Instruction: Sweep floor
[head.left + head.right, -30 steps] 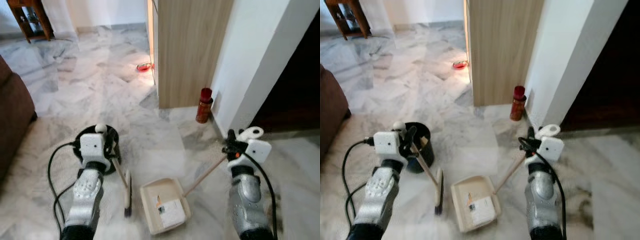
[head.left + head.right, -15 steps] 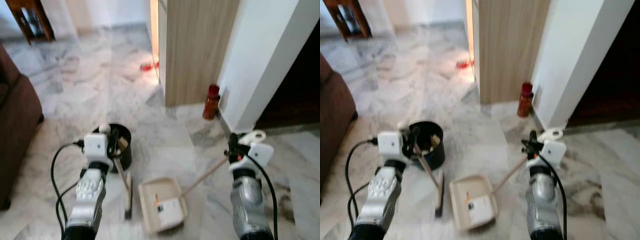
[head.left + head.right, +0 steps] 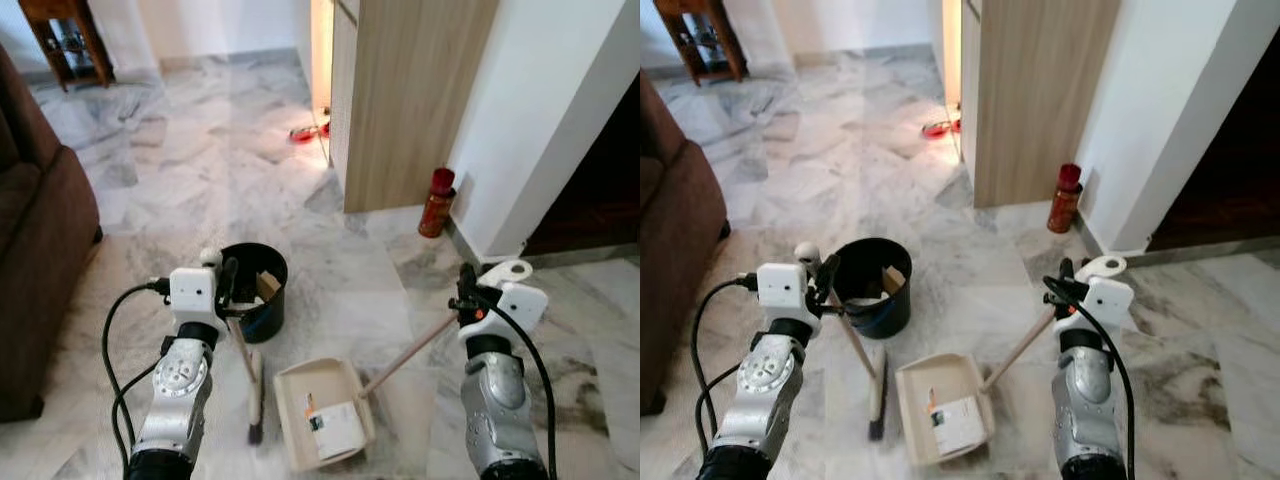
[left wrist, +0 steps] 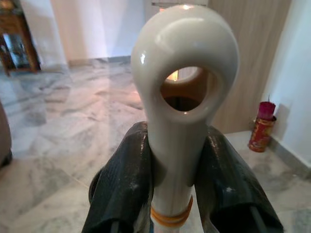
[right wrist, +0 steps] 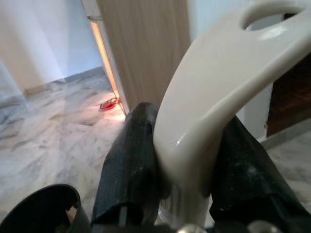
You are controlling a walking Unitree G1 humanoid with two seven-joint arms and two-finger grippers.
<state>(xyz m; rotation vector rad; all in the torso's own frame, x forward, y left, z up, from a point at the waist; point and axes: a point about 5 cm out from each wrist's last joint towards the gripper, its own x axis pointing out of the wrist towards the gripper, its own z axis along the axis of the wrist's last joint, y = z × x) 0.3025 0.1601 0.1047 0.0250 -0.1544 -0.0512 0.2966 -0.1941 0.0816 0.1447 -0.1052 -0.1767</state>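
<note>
We clamp the left end effector on the broom and the right end effector on the dustpan, beside the bin, ready for tipping.

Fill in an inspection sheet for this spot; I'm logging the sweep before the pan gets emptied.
Surface: marble floor, grey-veined, no loose debris made out.
Job's things: broom, head on the floor left of the dustpan; dustpan flat, with paper scraps inside. Black bin behind them, holding scraps.
Clutter: red can at the foot of the white wall; a red item by the wooden panel.
Grippers: left gripper, jaws clamped on the broom handle; right gripper, jaws clamped on the dustpan handle.
Cables: black cable looping beside the left arm.
Surroundings: brown sofa on the left, dark doorway on the right.
</note>
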